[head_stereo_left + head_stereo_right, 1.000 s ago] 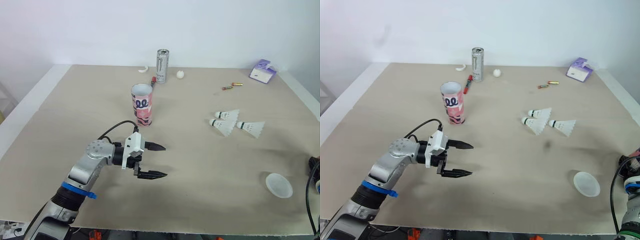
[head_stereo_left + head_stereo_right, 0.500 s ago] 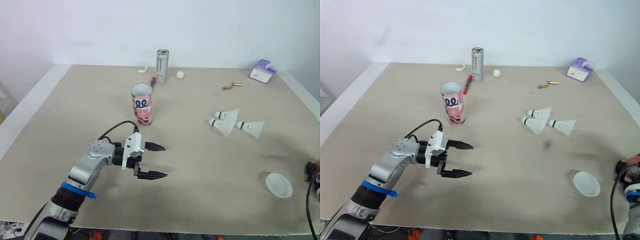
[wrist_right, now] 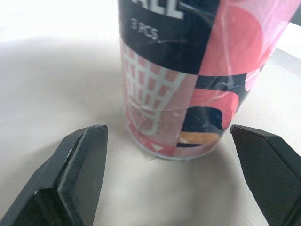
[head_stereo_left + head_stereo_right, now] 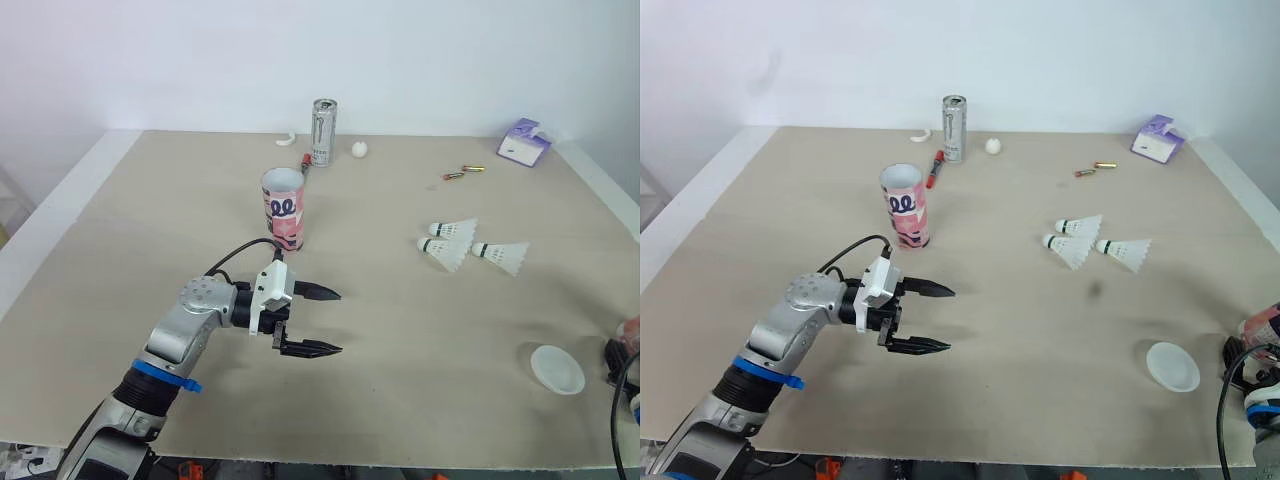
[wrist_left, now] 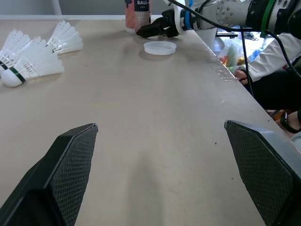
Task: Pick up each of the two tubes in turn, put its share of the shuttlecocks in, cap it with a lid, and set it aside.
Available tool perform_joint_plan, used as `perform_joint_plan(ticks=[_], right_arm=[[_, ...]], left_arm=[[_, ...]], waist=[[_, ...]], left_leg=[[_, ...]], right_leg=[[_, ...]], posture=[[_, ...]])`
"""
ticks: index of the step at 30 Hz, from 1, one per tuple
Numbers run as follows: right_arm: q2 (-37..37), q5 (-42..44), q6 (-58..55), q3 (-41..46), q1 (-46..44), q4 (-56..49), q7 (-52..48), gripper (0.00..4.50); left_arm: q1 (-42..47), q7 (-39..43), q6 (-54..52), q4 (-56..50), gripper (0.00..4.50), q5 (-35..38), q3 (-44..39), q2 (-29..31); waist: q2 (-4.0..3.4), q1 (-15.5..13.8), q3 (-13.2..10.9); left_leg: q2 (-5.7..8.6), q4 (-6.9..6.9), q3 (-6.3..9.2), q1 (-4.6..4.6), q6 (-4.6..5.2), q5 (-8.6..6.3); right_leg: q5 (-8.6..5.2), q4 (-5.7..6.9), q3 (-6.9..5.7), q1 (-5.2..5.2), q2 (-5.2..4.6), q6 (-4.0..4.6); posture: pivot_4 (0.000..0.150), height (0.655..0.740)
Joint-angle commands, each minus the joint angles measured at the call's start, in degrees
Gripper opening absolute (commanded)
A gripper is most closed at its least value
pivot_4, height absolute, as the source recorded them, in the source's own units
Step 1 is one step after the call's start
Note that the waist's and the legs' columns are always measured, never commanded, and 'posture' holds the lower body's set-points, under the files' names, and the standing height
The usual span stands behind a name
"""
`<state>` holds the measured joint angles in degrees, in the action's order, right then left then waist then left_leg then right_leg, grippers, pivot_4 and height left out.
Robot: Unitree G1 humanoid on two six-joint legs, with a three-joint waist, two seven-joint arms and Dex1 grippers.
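Head view: my left claw (image 4: 312,321) hangs wide open, the pink tube (image 4: 284,210) upright near it, off to its side. Left wrist: shuttlecocks (image 5: 33,59) lie ahead. Right wrist: my right claw (image 3: 167,136) gapes, a second tube (image 3: 188,80) just ahead; an off-centre squeeze could topple it.

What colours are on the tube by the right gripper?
The tube is pink, navy and white; right wrist view.

Pink tube (image 3: 188,80) cropped in right wrist view, mouth unseen; in head views just a sliver at table (image 4: 120,260) edge, 4 o'clock. Two tiny items (image 4: 463,171) at 1 o'clock: too small to identify.
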<state>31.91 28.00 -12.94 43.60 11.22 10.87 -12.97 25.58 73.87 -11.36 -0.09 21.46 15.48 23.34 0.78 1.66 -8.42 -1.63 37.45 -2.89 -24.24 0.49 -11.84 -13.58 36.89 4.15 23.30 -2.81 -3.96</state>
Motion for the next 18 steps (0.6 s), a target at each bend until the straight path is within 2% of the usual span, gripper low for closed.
perform_joint_plan(ticks=[1,6,11,15,18], right_arm=[[-1.4,2.4,-2.9,3.8,4.2,-11.1,1.7,4.46],[-2.1,5.1,-7.7,6.1,10.7,-20.4,0.5,4.46],[0.5,5.1,-10.4,5.1,20.7,-31.9,-7.6,4.46],[1.4,8.2,-12.0,2.3,23.8,-39.9,-14.2,4.46],[2.2,10.9,-11.1,-0.8,21.8,-42.8,-19.0,4.46]], left_arm=[[0.6,0.4,1.4,0.4,4.5,0.2,-0.4,-0.2],[0.1,0.3,1.4,0.2,4.5,0.1,-0.6,0.1],[-0.3,0.1,1.6,0.1,4.5,-0.1,-0.8,0.5],[-0.4,-0.6,1.8,0.4,4.5,-0.5,-1.1,0.5],[-0.5,-1.2,2.0,0.3,4.5,-0.7,-1.4,0.5]], waist=[[-0.01,-0.1,0.0],[-0.01,-0.3,0.0],[-0.01,-0.3,0.0],[0.07,-0.3,0.0],[0.15,-0.3,-0.1]], left_leg=[[-0.01,-0.04,0.02,0.0,0.0,0.0],[-0.01,-0.04,0.02,-0.05,0.0,-0.01],[-0.09,-0.06,0.02,-0.04,0.0,-0.02],[-0.12,-0.04,0.03,-0.03,0.0,-0.02],[-0.14,-0.04,0.04,-0.03,0.0,-0.02]], right_leg=[[-0.03,0.0,-0.02,0.0,0.01,0.01],[-0.04,-0.01,-0.01,0.05,-0.05,0.0],[-0.06,-0.02,-0.03,0.07,-0.07,0.0],[-0.04,-0.02,-0.04,0.08,-0.09,0.04],[-0.03,-0.03,-0.05,0.09,-0.09,0.04]], posture=[[0.15,0.74],[0.15,0.74],[0.15,0.74],[0.15,0.74],[0.15,0.74]])
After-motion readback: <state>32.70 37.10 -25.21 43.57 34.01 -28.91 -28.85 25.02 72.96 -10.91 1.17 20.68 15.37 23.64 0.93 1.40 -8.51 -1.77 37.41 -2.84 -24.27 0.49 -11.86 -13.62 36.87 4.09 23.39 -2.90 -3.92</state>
